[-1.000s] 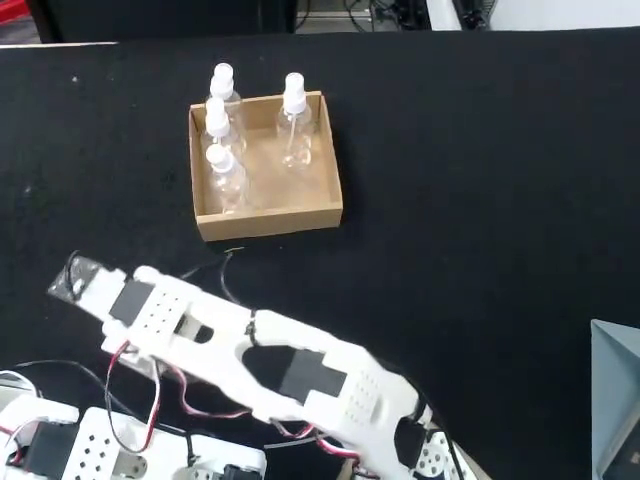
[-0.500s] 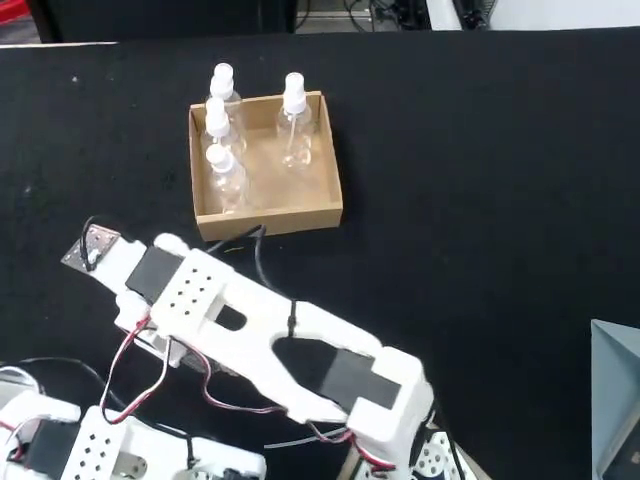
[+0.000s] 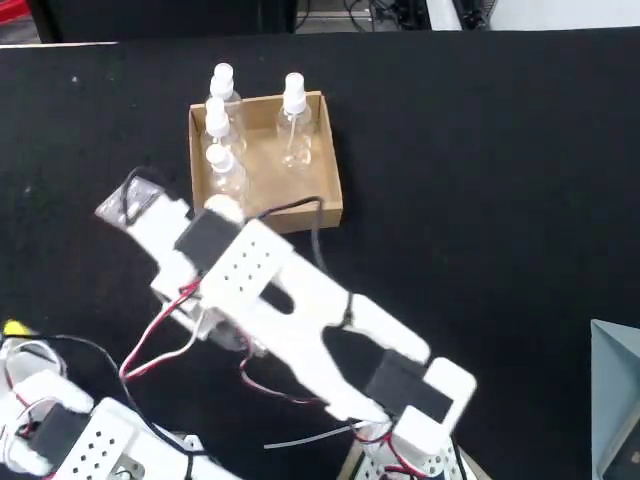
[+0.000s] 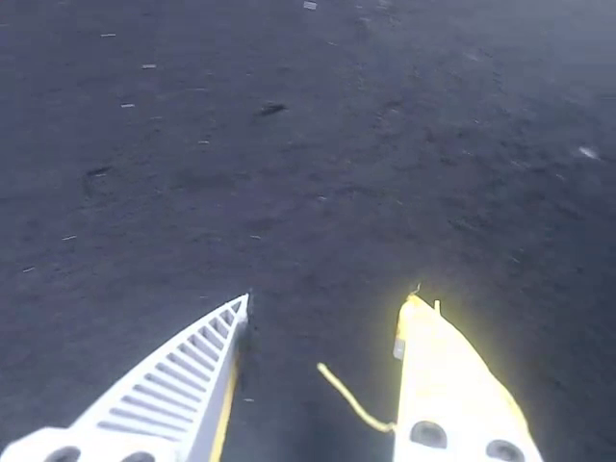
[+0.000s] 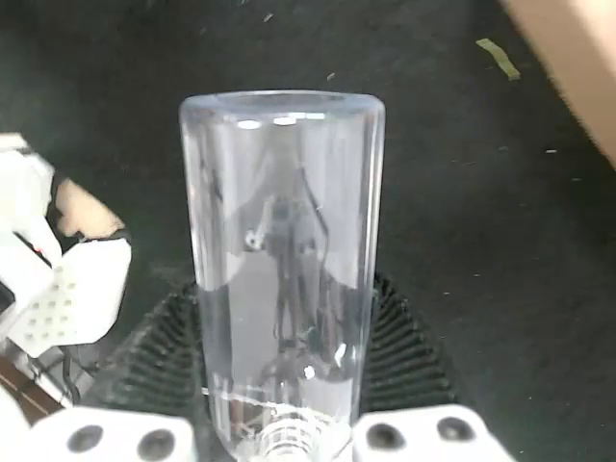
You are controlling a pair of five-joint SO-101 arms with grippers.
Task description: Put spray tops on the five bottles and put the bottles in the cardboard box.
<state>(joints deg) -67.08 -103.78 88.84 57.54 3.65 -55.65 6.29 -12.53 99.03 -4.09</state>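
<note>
My right gripper is shut on a clear plastic bottle, whose flat base points away from the camera and whose threaded neck sits low between the black jaws. In the high view the right arm stretches from the front right toward the left, and its gripper holds the bottle in front of the cardboard box. Several clear bottles with white spray tops stand upright in the box. My left gripper is open over bare black table with nothing between its fingers.
The left arm's base sits at the front left corner with loose red and black wires. A grey object stands at the right edge. The box's corner is close to the held bottle.
The right arm has swung away from the front edge and rightward with the bottle, from the table's left front up toward the box's front wall. The bottles in the box have not moved.
</note>
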